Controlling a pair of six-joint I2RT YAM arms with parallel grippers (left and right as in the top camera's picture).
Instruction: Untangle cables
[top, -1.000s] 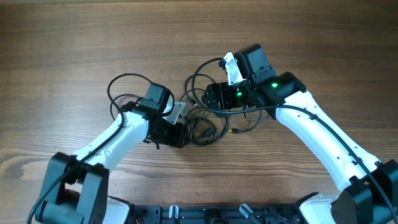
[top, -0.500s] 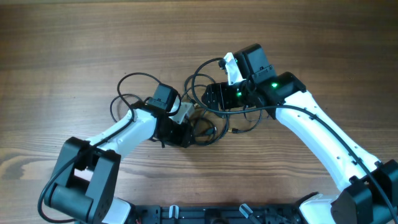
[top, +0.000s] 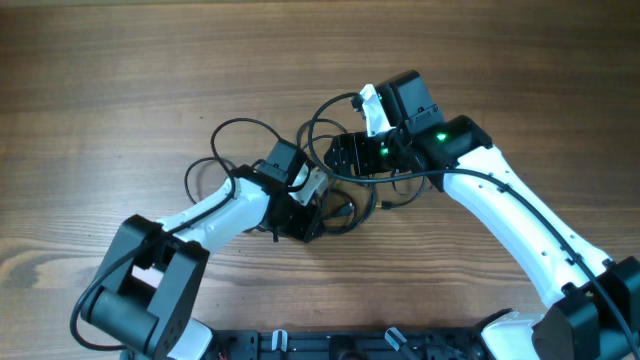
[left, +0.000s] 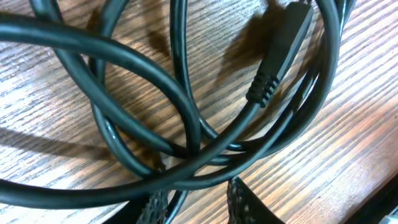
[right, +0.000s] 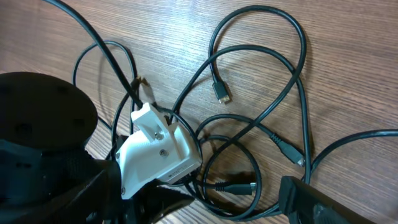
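The cables (top: 338, 200) are thin black cords in a tangle of loops at the table's middle. My left gripper (top: 308, 212) is down on the tangle's left side. In the left wrist view its fingertips (left: 196, 205) stand a little apart, with one strand running between them, under crossed loops (left: 186, 124) and a black plug (left: 280, 56). My right gripper (top: 346, 162) hovers over the tangle's upper right. In the right wrist view its fingers (right: 242, 205) are wide open above loops (right: 261, 118) and a plug (right: 239, 186). Two more plug ends (right: 221, 93) lie loose.
The left arm's white wrist camera (right: 158, 149) sits close beside my right gripper's left finger. The left arm's own black wire (top: 235, 140) loops out behind its wrist. The wood table (top: 120, 80) lies all around. The robot base (top: 330, 345) is at the front edge.
My left arm has slid to the right, into the tangle, and its wire loop has come along. The right arm has not moved.
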